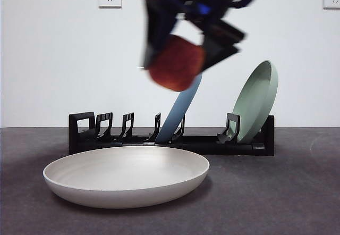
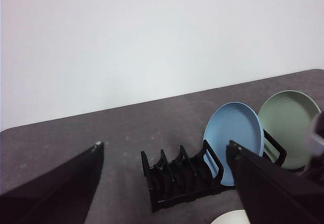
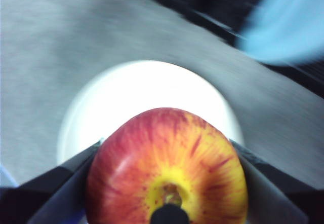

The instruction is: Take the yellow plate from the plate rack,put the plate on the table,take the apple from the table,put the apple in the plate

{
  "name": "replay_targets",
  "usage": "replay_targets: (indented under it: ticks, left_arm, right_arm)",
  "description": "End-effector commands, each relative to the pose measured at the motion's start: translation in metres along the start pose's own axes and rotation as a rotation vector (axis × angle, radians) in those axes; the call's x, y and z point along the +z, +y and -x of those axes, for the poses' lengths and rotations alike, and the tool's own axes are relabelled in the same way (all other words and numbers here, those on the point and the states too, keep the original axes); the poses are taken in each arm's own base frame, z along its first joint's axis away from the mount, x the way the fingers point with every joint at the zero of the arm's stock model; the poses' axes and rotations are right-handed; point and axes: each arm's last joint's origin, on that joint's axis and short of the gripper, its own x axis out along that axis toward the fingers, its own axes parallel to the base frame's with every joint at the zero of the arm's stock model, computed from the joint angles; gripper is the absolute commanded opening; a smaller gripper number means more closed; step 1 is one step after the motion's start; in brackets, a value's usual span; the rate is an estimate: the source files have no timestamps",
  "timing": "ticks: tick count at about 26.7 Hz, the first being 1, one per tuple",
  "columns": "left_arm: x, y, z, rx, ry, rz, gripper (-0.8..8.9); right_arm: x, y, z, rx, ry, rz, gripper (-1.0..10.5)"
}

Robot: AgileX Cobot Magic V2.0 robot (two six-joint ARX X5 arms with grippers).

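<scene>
While the left gripper [image 2: 164, 150] gapes empty, right fingers [image 3: 76, 176] clamp the apple [image 3: 167, 165] above the yellow plate [image 1: 126, 175].

Low front view; right wrist view overhead, left nearly level

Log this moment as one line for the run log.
right gripper: shut on apple, above yellow plate | plate on table | left gripper: open, empty
</scene>
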Motion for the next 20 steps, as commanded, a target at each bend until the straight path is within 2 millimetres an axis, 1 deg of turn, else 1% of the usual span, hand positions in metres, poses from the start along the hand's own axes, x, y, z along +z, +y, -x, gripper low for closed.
replay_targets:
  ticks: [1,3,6,7,9,10,11,12,14,15,20]
  left_arm:
    - [-0.001,0.0,0.0,0.008,0.003,-0.008,4.08]
    - [-0.001,0.0,0.0,0.008,0.003,-0.009,4.08]
    - [-0.002,0.0,0.0,0.009,0.012,-0.016,4.08]
    - [-0.003,0.0,0.0,0.009,0.017,-0.021,4.08]
    - [-0.004,0.0,0.0,0.01,0.026,-0.029,4.08]
    - [-0.005,0.001,0.0,0.011,0.033,-0.035,4.08]
    - [-0.006,0.001,0.0,0.012,0.041,-0.041,4.08]
    - [-0.007,0.001,0.0,0.012,0.047,-0.047,4.08]
    - [-0.007,0.001,0.0,0.013,0.052,-0.051,4.07]
    - [-0.007,0.001,0.0,0.013,0.053,-0.052,4.08]
    - [-0.009,0.001,0.0,0.014,0.064,-0.059,4.08]
  right_arm:
    - [0.0,0.012,-0.029,0.014,0.066,0.026,-0.1]
    - [-0.004,0.019,-0.052,0.018,0.119,0.042,-0.1]
    - [-0.016,0.019,-0.082,0.007,0.205,0.048,-0.1]
    - [-0.02,0.019,-0.09,0.004,0.229,0.05,-0.1]
    - [-0.024,0.018,-0.099,-0.005,0.255,0.059,0.0]
    - [-0.025,0.018,-0.101,-0.003,0.261,0.068,0.4]
    - [-0.026,0.018,-0.102,-0.004,0.266,0.068,1.6]
    - [-0.026,0.018,-0.102,-0.004,0.268,0.068,3.3]
    - [-0.026,0.018,-0.102,-0.005,0.267,0.068,5.4]
    - [-0.026,0.018,-0.102,-0.005,0.268,0.068,5.8]
    - [-0.026,0.018,-0.102,-0.003,0.269,0.071,5.8]
